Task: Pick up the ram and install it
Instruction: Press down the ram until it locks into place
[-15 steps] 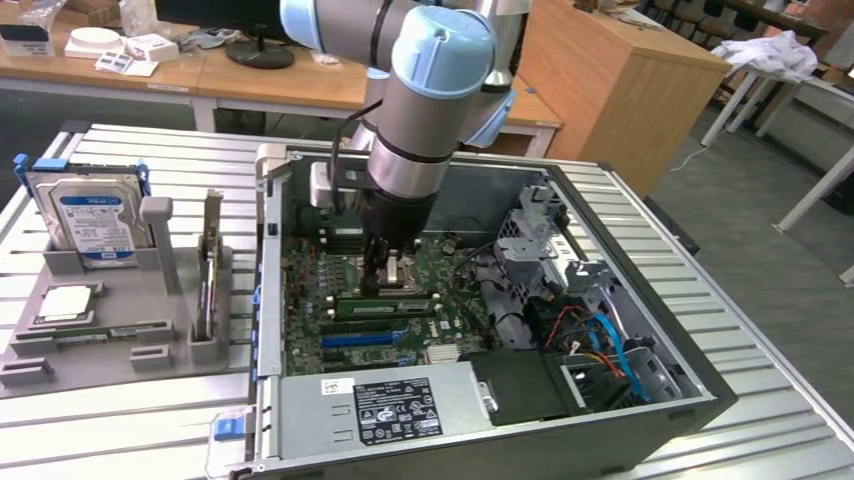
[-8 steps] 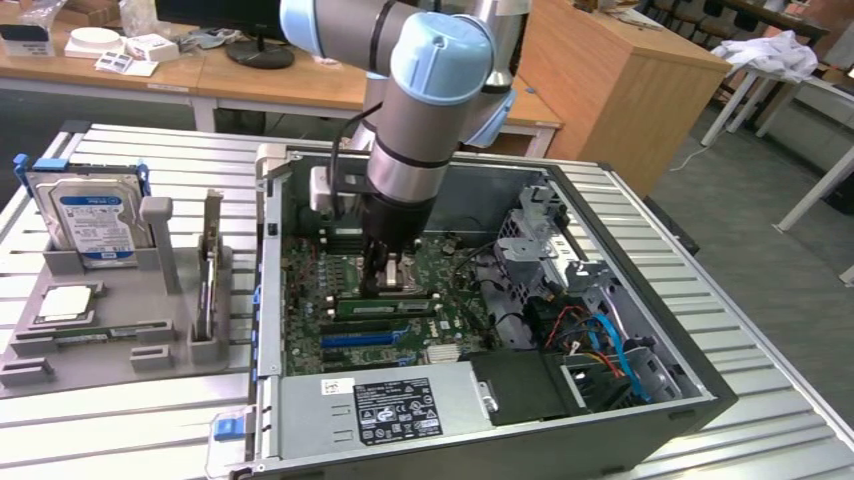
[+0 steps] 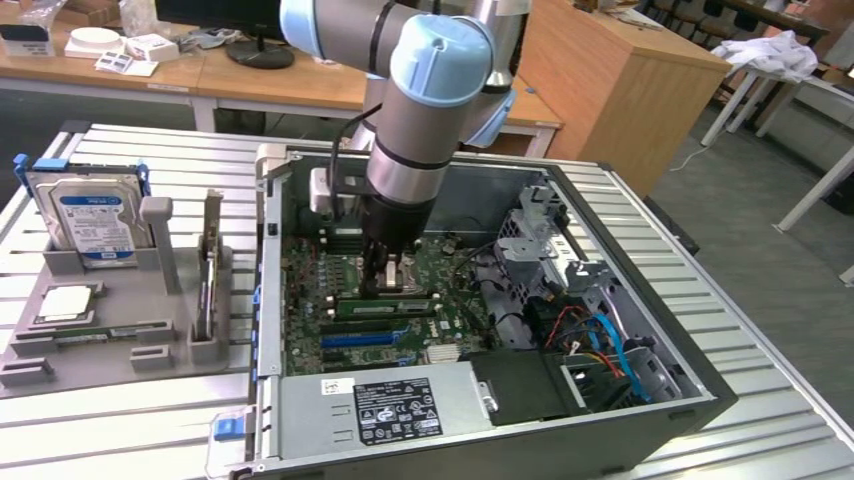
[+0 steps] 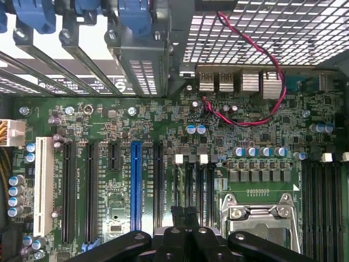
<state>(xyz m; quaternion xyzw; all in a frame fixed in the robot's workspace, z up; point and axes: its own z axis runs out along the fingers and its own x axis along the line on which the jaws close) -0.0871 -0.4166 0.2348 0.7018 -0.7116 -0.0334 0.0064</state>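
Note:
My gripper [image 3: 384, 283] reaches down into the open computer case [image 3: 641, 400], close over the green motherboard [image 3: 320, 345]. Its black fingers [image 4: 177, 214] are pressed together, and I see nothing between them. In the exterior view, a long, narrow green stick that looks like the ram [image 3: 384, 306] lies along a slot directly beneath the gripper. In the wrist view my gripper [image 4: 184, 210] hovers over the near end of the black memory slots [image 4: 199, 185] with white clips. I cannot tell there whether the stick is seated.
On the exterior view's left, a grey tray [image 3: 80, 375] holds a silver hard drive [image 3: 94, 215], an upright expansion card [image 3: 211, 270] and a square chip [image 3: 67, 302]. In the case are a blue slot [image 4: 136, 185], the processor socket [image 4: 260, 215], a power supply [image 3: 394, 405] and cables [image 3: 601, 345].

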